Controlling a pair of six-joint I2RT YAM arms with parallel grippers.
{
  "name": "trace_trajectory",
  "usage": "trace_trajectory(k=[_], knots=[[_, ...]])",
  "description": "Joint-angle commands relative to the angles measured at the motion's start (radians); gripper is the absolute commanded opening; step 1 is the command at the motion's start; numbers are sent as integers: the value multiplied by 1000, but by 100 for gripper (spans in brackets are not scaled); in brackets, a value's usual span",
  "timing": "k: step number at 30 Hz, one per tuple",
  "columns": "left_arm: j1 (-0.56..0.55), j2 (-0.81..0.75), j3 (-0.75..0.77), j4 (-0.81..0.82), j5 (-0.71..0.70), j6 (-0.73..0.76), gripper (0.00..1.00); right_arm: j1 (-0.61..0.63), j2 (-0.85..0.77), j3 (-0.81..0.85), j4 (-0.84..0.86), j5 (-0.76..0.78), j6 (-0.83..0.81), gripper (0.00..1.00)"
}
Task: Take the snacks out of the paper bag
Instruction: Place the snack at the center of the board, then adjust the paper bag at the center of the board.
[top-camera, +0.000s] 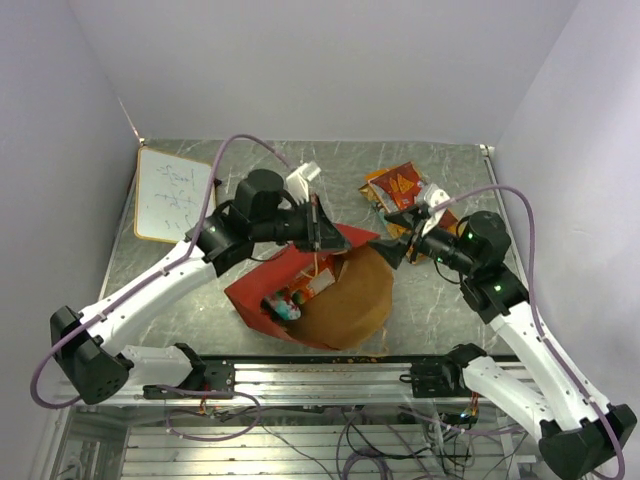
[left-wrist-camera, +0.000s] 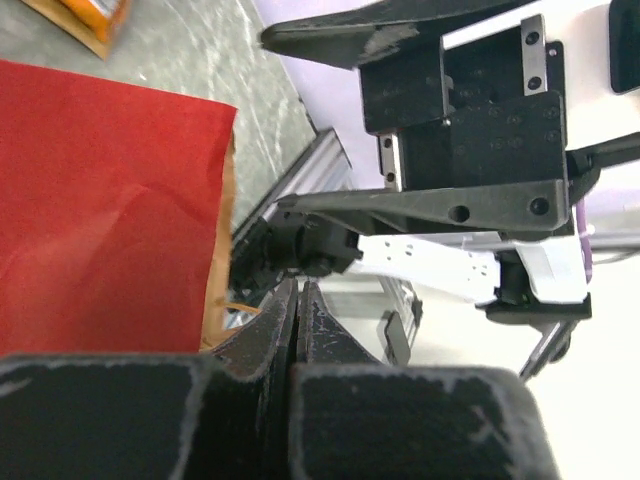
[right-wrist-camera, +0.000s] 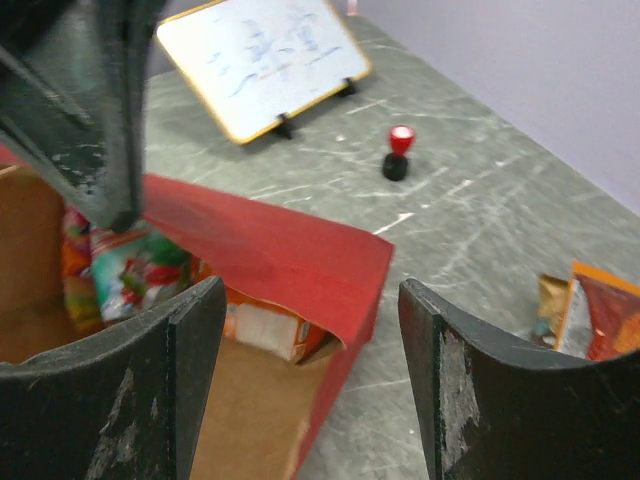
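**Bag (top-camera: 350, 292) on its side, snacks (top-camera: 283, 303) inside**

The bag lies mid-table, red outside, its brown mouth facing the arms. Bright snacks sit deep within. Loose packets (top-camera: 398, 186) lie on the table beyond it, to the right. The left gripper (top-camera: 320, 232) hangs at the bag's upper rim, fingers pressed together; whether they pinch paper cannot be told. The right gripper (top-camera: 386, 250) is at the mouth's right edge, fingers apart, holding nothing.

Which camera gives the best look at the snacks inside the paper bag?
The right wrist view: it peers into the open paper bag, with the snacks close and colourful. The top external view shows them small, deep inside. The left wrist view shows only the bag's red outside.
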Motion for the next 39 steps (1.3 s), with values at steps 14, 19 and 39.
trace_trajectory(k=[14, 19, 39], knots=[[-290, -178, -299, 231, -307, -179, 7, 131, -134, 64, -708, -215, -815, 73], [-417, -45, -228, 211, -324, -167, 7, 156, -140, 62, -742, -93, -910, 72], [-398, -153, -97, -14, -621, -114, 7, 244, -338, 96, -803, -23, -888, 67]])
